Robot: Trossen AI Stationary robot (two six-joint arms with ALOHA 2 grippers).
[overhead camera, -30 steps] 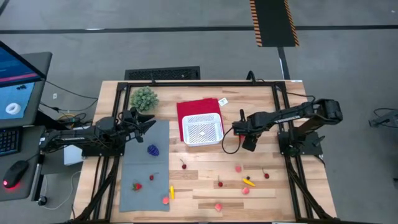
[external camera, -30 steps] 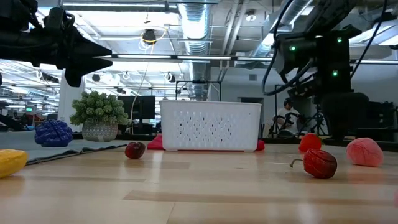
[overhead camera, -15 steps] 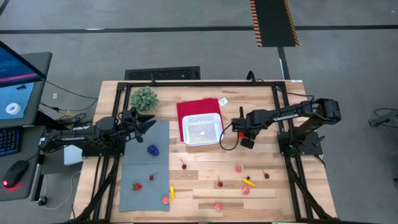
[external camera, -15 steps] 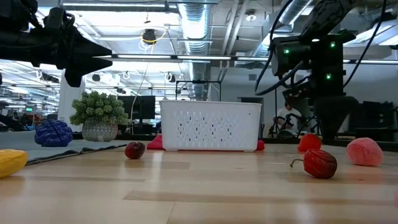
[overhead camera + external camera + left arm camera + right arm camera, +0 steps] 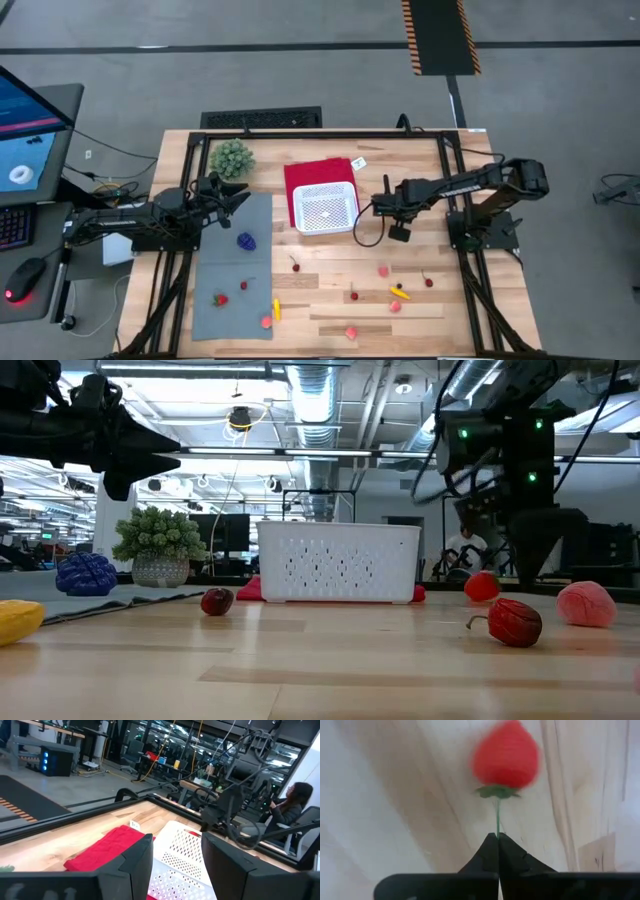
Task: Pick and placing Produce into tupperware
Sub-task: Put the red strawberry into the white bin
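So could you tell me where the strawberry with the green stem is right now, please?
The strawberry hangs by its stem from the shut right claw, just right of the white basket in the high view.

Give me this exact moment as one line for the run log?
right gripper: shut on stem of red fruit, lifted beside white basket | left gripper: open, waiting over grey mat

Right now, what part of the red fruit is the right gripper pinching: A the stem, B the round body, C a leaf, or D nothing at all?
A: in the right wrist view the right gripper is shut on the thin green stem of the red fruit, whose body hangs clear beyond the fingertips.
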